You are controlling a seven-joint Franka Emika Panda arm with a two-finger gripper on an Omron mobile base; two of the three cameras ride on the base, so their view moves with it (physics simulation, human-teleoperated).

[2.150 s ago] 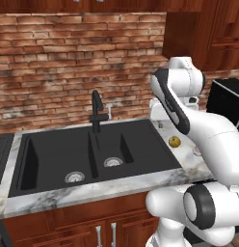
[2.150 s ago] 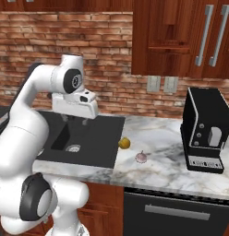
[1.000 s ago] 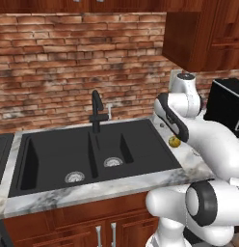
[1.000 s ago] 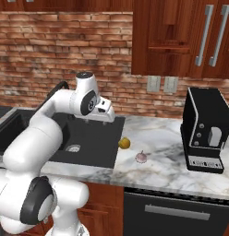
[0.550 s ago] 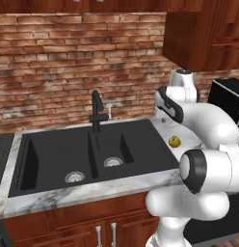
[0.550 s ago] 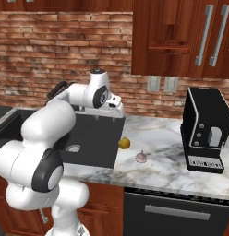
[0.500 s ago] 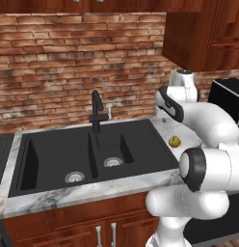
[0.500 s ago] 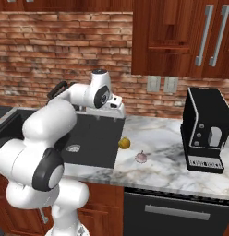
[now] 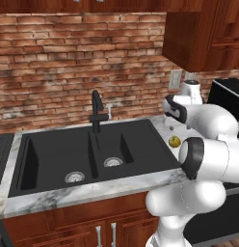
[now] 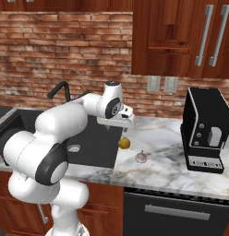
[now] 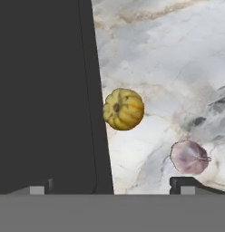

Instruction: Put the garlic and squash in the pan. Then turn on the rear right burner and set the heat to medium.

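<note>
The yellow ribbed squash (image 11: 123,109) lies on the marble counter right beside the sink's edge, also seen as the squash (image 10: 124,143) and the squash (image 9: 174,141). A little to its right on the counter rests the small pinkish garlic (image 10: 141,157), the garlic (image 11: 189,157) in the hand view. My gripper (image 10: 120,123) hangs above the counter's edge by the sink, slightly in front of the squash, pointing down, open and holding nothing. Looking along the gripper (image 11: 112,186), its two tips stand wide apart, the garlic close to the right tip. The pan and the rear right burner are out of view.
A black double sink (image 9: 68,154) with a black faucet (image 9: 96,108) lies left of the vegetables. A black coffee machine (image 10: 206,129) stands on the counter (image 10: 171,161) to the right. The brick wall and overhead cabinets close the back.
The arm has swung right from over the sink to above the counter, and the hand now hangs near the squash and garlic. The jaws stayed open. The vegetables have not moved.
</note>
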